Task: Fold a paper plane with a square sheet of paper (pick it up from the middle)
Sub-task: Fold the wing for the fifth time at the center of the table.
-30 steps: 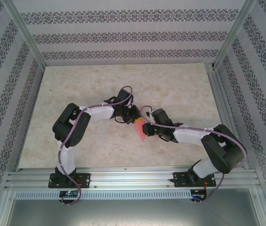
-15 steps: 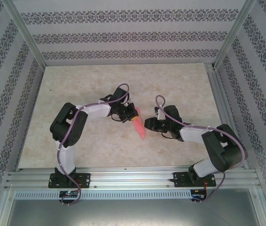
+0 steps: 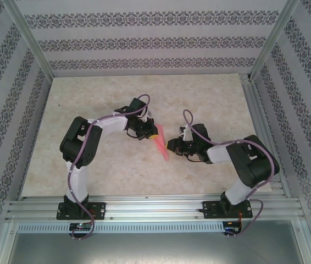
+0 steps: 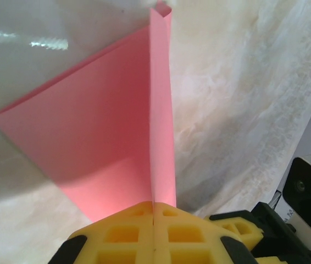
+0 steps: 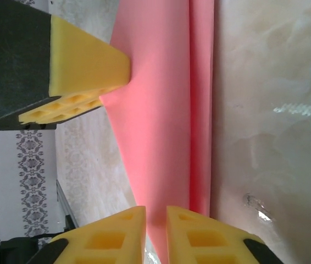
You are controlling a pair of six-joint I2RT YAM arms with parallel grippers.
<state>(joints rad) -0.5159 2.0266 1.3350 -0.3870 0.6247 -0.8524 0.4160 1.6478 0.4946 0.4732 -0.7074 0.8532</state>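
So the paper plane (image 3: 161, 143) sits pretty much dead centre of the overhead view, a skinny pink dart running diagonally from upper left down to a point at lower right. In the left wrist view it (image 4: 106, 137) fills the middle of the frame: a wide flap fanning out to the left and a narrow folded strip going straight up to the top edge. In the right wrist view it (image 5: 166, 110) runs top to bottom through the centre, with the layers stacked along its right side.

The left gripper (image 3: 149, 132) is on the upper left end of the dart. Its yellow fingers (image 4: 128, 236) are pressed fully together at the bottom of its own camera view with the paper clamped right in the seam. You can see that same pinch from the right wrist cam, upper left, where the left gripper (image 5: 103, 94) bites the paper's edge.

The right gripper (image 3: 170, 146) is just to the right of the dart's lower half. In its own view (image 5: 155, 220) the jaws are down to a thin slit with pink paper in it, but honestly I can't tell if the pads are actually squeezing it or just straddling it.

Under all this is the pale marbled table (image 3: 210, 99), with patterned wallpaper (image 3: 144, 41) on the walls around it.
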